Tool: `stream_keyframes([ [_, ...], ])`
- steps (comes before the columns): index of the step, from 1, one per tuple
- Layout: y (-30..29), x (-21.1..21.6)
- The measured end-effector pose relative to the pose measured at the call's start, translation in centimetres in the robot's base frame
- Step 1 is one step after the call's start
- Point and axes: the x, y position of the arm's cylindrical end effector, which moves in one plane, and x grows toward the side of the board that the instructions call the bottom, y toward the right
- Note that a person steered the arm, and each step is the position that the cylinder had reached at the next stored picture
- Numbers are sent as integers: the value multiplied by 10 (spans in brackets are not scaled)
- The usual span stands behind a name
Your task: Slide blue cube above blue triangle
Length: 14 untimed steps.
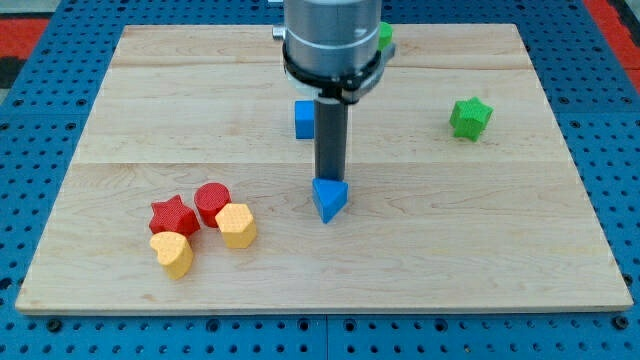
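The blue cube (303, 119) sits near the middle of the wooden board (500, 230), partly hidden behind my rod. The blue triangle (329, 199) lies below it, a little to the right. My tip (329, 180) touches the triangle's top edge, directly below and to the right of the cube. The rod rises from there to the grey arm body at the view's top.
A green star (469, 118) sits at the right. A green block (384, 36) peeks out beside the arm at the top. At the lower left cluster a red star (172, 215), red cylinder (211, 202), yellow hexagon (237, 225) and yellow heart (174, 253).
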Motion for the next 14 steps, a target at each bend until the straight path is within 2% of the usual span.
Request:
stream_keyframes([
  [2, 1, 52],
  [3, 19, 20],
  [4, 37, -37],
  [6, 33, -136],
  [7, -3, -140],
  [8, -31, -127],
  [12, -31, -34],
  [14, -64, -17],
])
